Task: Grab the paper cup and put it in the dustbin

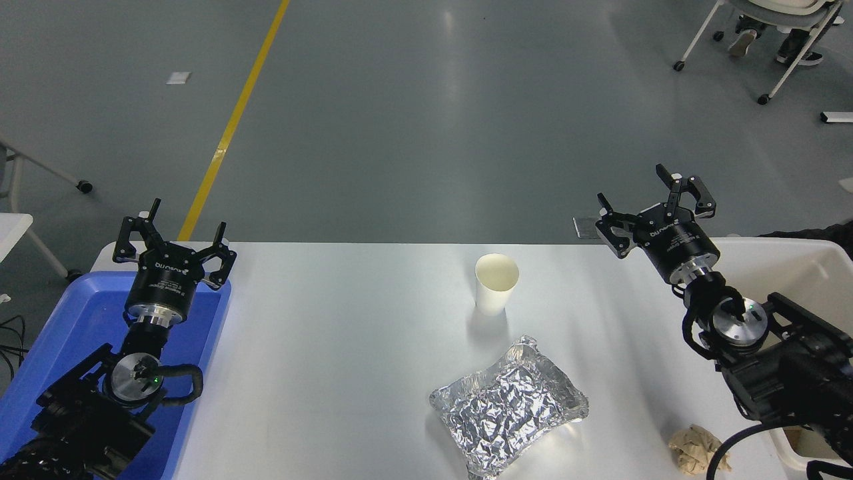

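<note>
A small white paper cup (496, 283) with a cream inside stands upright on the white table (333, 347), near its far edge and right of the middle. The off-white dustbin (786, 250) stands at the table's right end, partly hidden by my right arm. My right gripper (645, 198) is open and empty, raised near the table's far right edge, well to the right of the cup. My left gripper (184, 223) is open and empty, parked over the far end of the blue tray at the lower left.
A crumpled silver foil sheet (510, 407) lies in front of the cup. A crumpled tan paper ball (696, 449) lies at the front right, near my right arm. A blue plastic tray (80, 320) sits at the table's left end. A person's feet and a wheeled chair (766, 40) are at the top right.
</note>
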